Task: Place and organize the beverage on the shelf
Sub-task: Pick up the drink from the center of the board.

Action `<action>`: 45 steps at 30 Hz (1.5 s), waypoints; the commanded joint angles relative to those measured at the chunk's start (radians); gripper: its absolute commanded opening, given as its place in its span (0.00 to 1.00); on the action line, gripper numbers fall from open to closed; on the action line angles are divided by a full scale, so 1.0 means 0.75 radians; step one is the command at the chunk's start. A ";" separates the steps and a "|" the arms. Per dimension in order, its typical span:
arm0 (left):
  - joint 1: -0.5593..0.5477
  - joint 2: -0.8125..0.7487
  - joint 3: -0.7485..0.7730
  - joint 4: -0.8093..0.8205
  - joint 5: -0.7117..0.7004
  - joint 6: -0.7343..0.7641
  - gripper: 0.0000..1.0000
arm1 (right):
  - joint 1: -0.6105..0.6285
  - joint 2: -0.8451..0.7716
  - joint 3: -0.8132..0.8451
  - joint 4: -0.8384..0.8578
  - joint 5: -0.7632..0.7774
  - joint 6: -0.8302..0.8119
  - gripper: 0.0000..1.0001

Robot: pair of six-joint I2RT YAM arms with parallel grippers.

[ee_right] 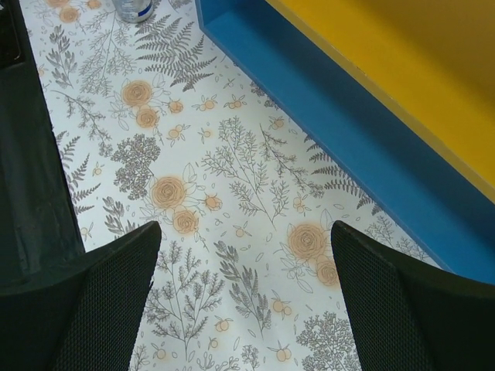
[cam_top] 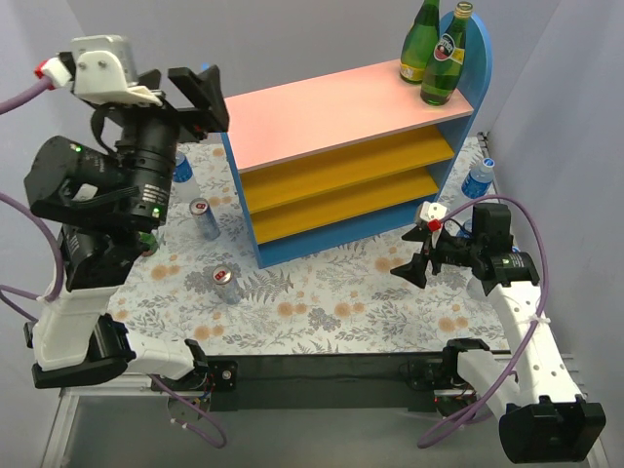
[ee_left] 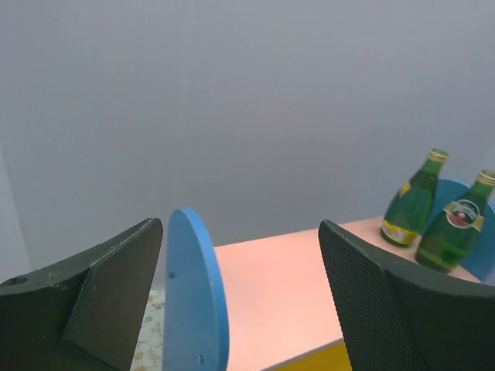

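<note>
The shelf (cam_top: pixel 331 102) stands at the back of the table. Two green glass bottles (cam_top: pixel 421 44) (cam_top: pixel 444 60) stand upright at the right end of its pink top board; both lower orange-yellow boards look bare. Two silver-red cans (cam_top: pixel 204 218) (cam_top: pixel 227 284) stand on the cloth left of the shelf. One clear blue-labelled bottle (cam_top: pixel 181 168) stands behind my left arm, another (cam_top: pixel 478 177) right of the shelf. My left gripper (cam_top: pixel 205 102) is open and empty, raised by the shelf's left blue panel (ee_left: pixel 193 294). My right gripper (cam_top: pixel 409 273) is open and empty, low over the cloth before the shelf.
The left wrist view shows the pink top (ee_left: pixel 294 286) and the green bottles (ee_left: pixel 414 202) at its far end. The right wrist view shows floral cloth (ee_right: pixel 232 178), the shelf's blue base (ee_right: pixel 348 131) and a can's lower part (ee_right: pixel 133 9). The table's right edge (cam_top: pixel 531 283) is close to the right arm.
</note>
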 commanded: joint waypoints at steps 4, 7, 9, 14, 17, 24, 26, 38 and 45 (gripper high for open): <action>0.004 0.016 -0.105 0.233 -0.143 0.240 0.82 | 0.004 -0.005 -0.044 0.114 -0.025 0.030 0.96; 0.004 0.034 -0.118 0.313 -0.104 0.266 0.82 | 0.004 -0.007 -0.060 0.122 -0.015 0.034 0.96; 0.007 0.079 -0.069 0.321 -0.098 0.301 0.82 | 0.006 -0.014 -0.070 0.127 -0.006 0.038 0.96; 0.053 0.251 0.105 0.376 -0.023 0.385 0.82 | 0.004 -0.030 -0.097 0.143 0.012 0.044 0.97; 0.149 0.302 0.112 0.464 0.053 0.414 0.83 | 0.004 -0.036 -0.111 0.143 0.020 0.046 0.97; 0.424 0.367 0.026 0.823 0.166 0.483 0.83 | 0.004 -0.040 -0.134 0.147 0.041 0.048 0.98; 0.503 0.369 0.009 0.881 0.194 0.477 0.83 | 0.004 -0.042 -0.140 0.151 0.047 0.050 0.98; 1.086 0.322 -0.181 0.830 0.354 0.042 0.85 | -0.006 -0.063 -0.181 0.159 0.057 0.050 0.98; 1.348 0.122 -0.591 0.771 0.350 -0.224 0.88 | -0.008 -0.046 -0.191 0.176 0.037 0.050 0.98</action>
